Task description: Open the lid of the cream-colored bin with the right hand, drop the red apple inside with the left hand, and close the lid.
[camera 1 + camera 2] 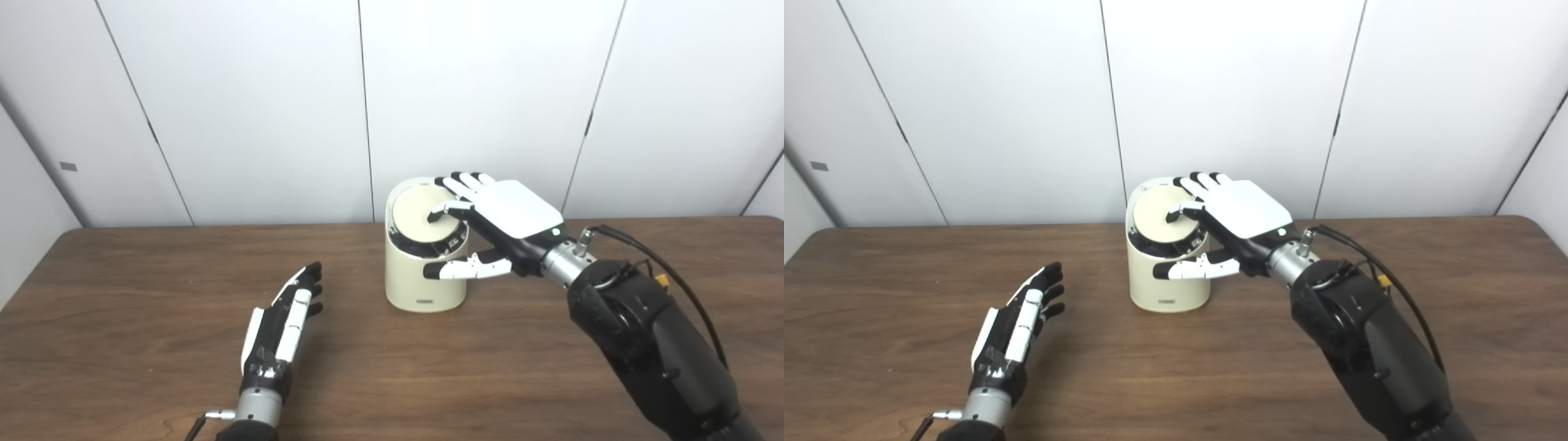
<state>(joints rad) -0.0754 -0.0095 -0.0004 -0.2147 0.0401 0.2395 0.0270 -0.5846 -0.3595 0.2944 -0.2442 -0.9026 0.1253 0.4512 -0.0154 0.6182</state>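
A: Surface noted: dark brown wood-grain table point(153, 275), its rounded far corners in view, set against white wall panels point(245, 92) divided by thin dark seams. A small grey tag point(68, 166) sits on the left panel.

B: The task's thing: the cream-coloured cylindrical bin point(422, 269) stands upright near the table's far middle. Its round cream lid point(419, 215) lies tilted within the top rim, dark mechanism showing beneath its near edge.

A: The right hand point(496, 223), white-backed with black-tipped white fingers, lies palm down over the bin's right side. Fingers point(446, 210) spread, one tip touching the lid; thumb extended in front of the bin wall. Nothing grasped.

B: The left hand point(1020, 321) is held edge-on above the table, well apart from the bin, fingers straight and loosely together, holding nothing.

A: Hard to make out: the bin's inside is hidden by the lid. No red apple visible in either view. The small label at the bin's base is too small to read. Both forearms are cut off at the bottom edge.
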